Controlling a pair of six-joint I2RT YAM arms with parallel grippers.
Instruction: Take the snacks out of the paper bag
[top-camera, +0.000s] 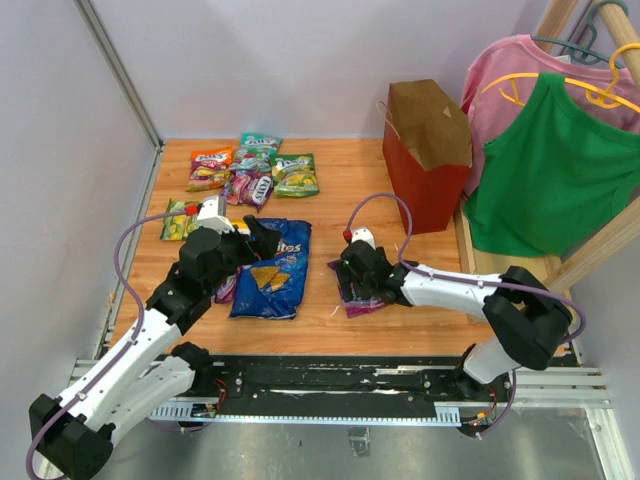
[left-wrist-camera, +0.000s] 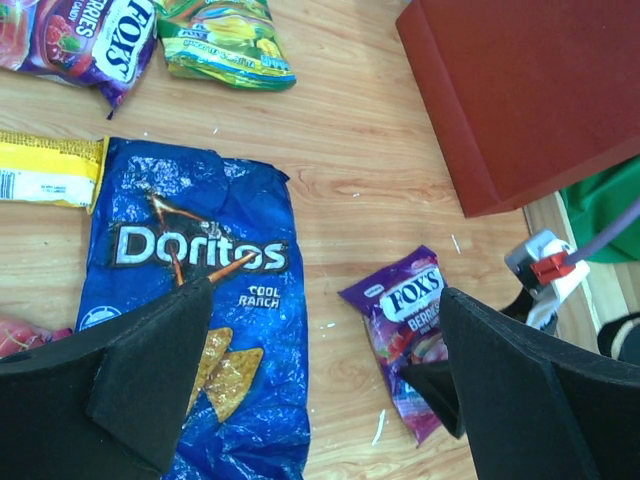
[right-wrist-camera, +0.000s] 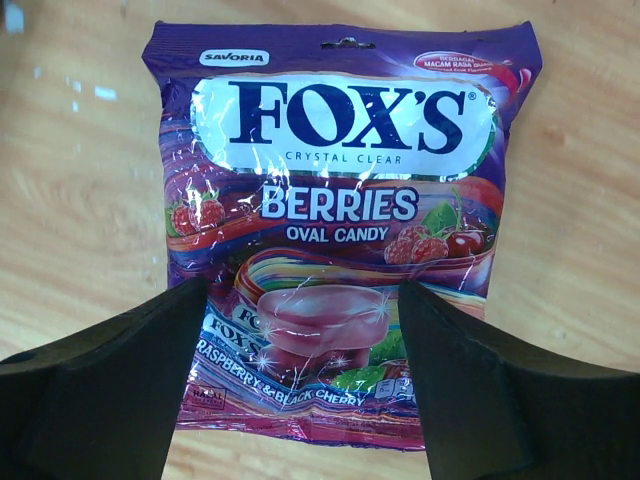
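Note:
The dark red paper bag (top-camera: 428, 150) stands upright at the back right, also in the left wrist view (left-wrist-camera: 530, 90). Orange (top-camera: 211, 168), teal (top-camera: 258, 145), purple (top-camera: 250, 187) and green (top-camera: 296, 175) candy packets lie at the back left. The blue Doritos bag (top-camera: 272, 268) lies flat, with the yellow bar wrapper (left-wrist-camera: 50, 170) beside it. My left gripper (top-camera: 266, 237) is open and empty over the Doritos bag (left-wrist-camera: 200, 300). My right gripper (top-camera: 350, 283) is open, its fingers either side of the lower end of a purple Fox's packet (right-wrist-camera: 340, 200) flat on the table.
A pink shirt (top-camera: 500, 80) and a green shirt (top-camera: 550, 170) hang on a wooden rack at the right, close to the bag. A metal frame post (top-camera: 120, 80) and a wall panel bound the left side. Another packet (top-camera: 226, 288) lies partly under my left arm.

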